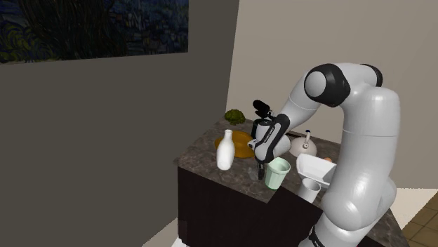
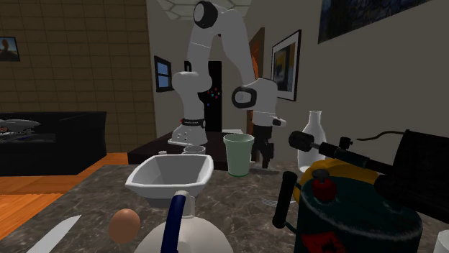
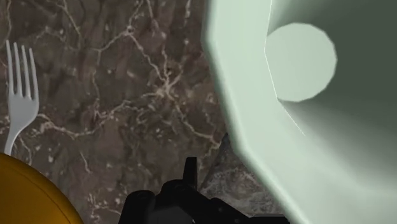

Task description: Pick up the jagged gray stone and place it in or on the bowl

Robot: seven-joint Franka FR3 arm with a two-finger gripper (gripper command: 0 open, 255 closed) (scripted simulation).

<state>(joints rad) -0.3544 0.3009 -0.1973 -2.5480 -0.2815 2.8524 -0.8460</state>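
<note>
The jagged gray stone (image 3: 226,168) lies on the dark marble counter (image 3: 127,95), wedged against the foot of a pale green cup (image 3: 305,95). My black gripper (image 3: 191,191) hangs low right over the stone and hides most of it. It points down beside the green cup (image 1: 277,173) in the shoulder view, where the gripper (image 1: 261,170) is near the counter's front edge. A yellow squash (image 1: 242,144) sits just behind it, and its side (image 3: 32,191) lies close beside the gripper. From across the counter, the gripper (image 2: 264,159) stands right of the cup (image 2: 238,154).
A white bottle (image 1: 224,149) stands by the yellow squash, and a white fork (image 3: 19,95) lies next to it. A white square bowl (image 2: 169,176), a small cup (image 1: 309,188), a kettle (image 1: 303,146), an egg (image 2: 124,224) and a black canister (image 2: 352,215) crowd the counter.
</note>
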